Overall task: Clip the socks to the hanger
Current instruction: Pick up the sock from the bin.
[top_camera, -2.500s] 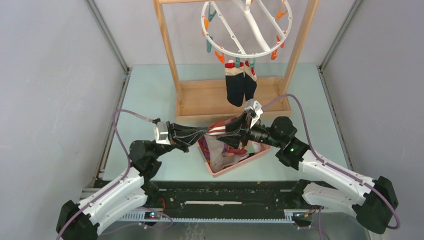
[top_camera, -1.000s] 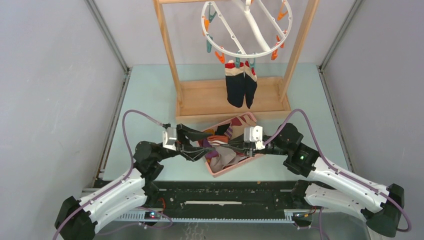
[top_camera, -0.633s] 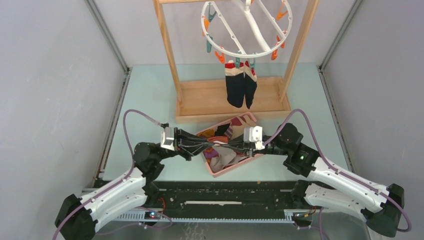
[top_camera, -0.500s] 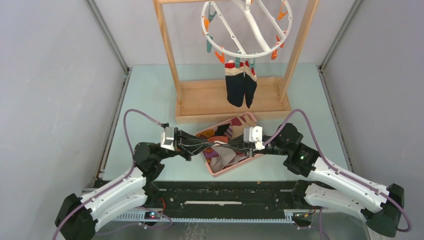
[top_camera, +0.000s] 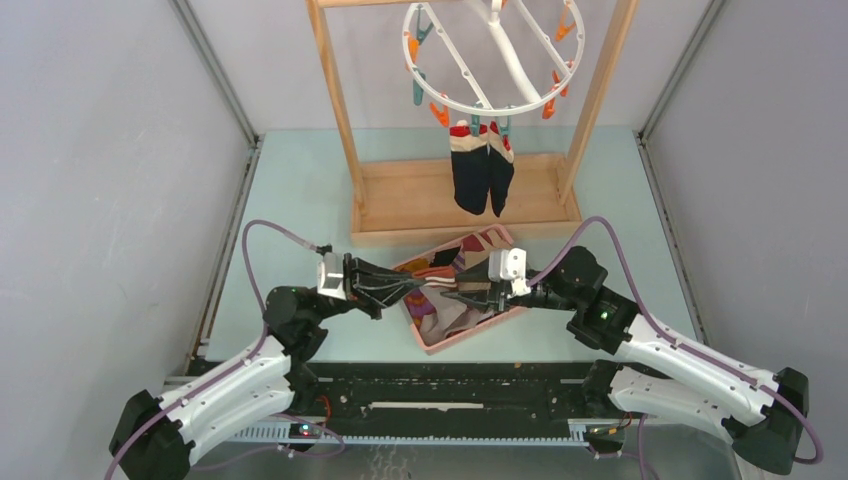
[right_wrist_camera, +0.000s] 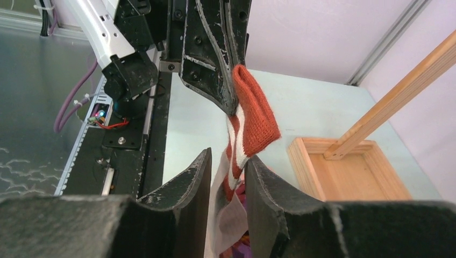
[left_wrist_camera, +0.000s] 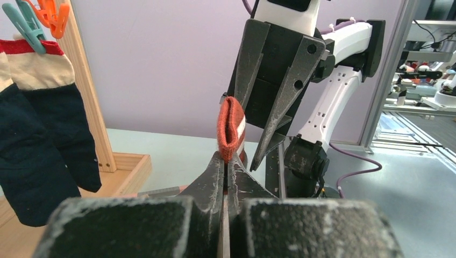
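Nearly upright sock (right_wrist_camera: 255,113), open end up

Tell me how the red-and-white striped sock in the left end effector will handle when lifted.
Probably floppy: the sock folds over at the left end effector and its tail droops between the right end effector's open jaws. Likely light, since a thin fingertip pinch holds it. The knit looks grippy, so slipping seems unlikely.

The raised sock (right_wrist_camera: 255,118) is rust-red, white-striped. 2 hanging socks (top_camera: 480,175) are navy with cream-and-red cuffs; the white hanger (top_camera: 515,65) has orange and teal clips (top_camera: 438,112)
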`<action>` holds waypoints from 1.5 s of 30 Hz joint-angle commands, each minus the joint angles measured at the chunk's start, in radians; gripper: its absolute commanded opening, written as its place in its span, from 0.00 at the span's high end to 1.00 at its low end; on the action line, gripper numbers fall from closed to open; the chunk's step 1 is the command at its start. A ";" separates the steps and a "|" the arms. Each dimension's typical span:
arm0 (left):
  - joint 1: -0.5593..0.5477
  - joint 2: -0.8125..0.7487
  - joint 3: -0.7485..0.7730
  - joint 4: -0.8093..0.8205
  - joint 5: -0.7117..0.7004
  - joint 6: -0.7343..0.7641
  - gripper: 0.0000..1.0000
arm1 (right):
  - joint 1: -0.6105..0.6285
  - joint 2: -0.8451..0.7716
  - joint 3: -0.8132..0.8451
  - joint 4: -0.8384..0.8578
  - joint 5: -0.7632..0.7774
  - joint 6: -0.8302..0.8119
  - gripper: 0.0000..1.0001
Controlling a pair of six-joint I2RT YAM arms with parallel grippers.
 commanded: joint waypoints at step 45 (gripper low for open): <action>0.203 0.411 0.704 -0.576 -0.484 -0.320 0.09 | -0.191 -0.127 -0.022 0.046 0.419 0.203 1.00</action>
